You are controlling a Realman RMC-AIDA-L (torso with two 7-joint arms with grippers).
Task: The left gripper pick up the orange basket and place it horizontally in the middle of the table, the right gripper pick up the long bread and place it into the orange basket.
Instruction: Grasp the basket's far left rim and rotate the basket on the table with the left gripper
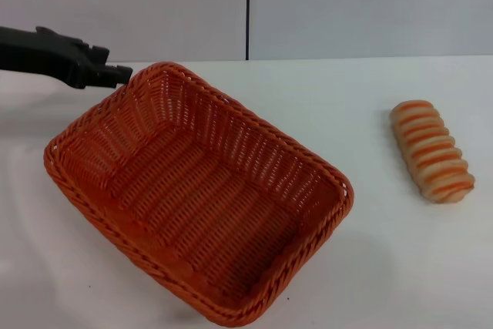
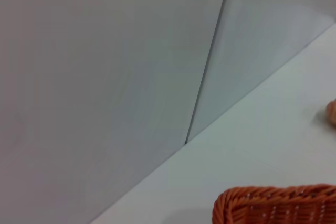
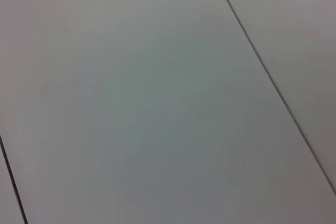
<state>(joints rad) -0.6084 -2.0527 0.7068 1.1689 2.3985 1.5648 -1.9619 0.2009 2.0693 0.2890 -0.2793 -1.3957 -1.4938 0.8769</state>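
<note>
- On the white table (image 1: 370, 267), a bit left of centre, sits the orange basket (image 1: 192, 190). It's lying at a diagonal, one corner pointing to the far left and the opposite one toward the near edge, and nothing is inside it.
- The left gripper (image 1: 115, 75) comes in from the left edge of the head view and ends right at the basket's far-left corner, level with the braided rim. Its fingers are part open, not clamped on the rim, though the tip is dark and blocky.
- The left wrist view only catches a corner of the basket rim (image 2: 273, 205), bare tabletop behind it, and a tiny orange sliver at the edge that could be the bread, hard to say.
- The long bread (image 1: 431, 152) lies well to the right of the basket, stripes running across it, angled a little. Just open table between the two, nothing in the way.
- Behind the table is a plain grey wall (image 1: 347, 5) with a dark vertical seam (image 1: 247, 9) running down to the table's back edge.
- The right gripper doesn't show anywhere. Its wrist view is only grey panels with thin dark seam lines.
</note>
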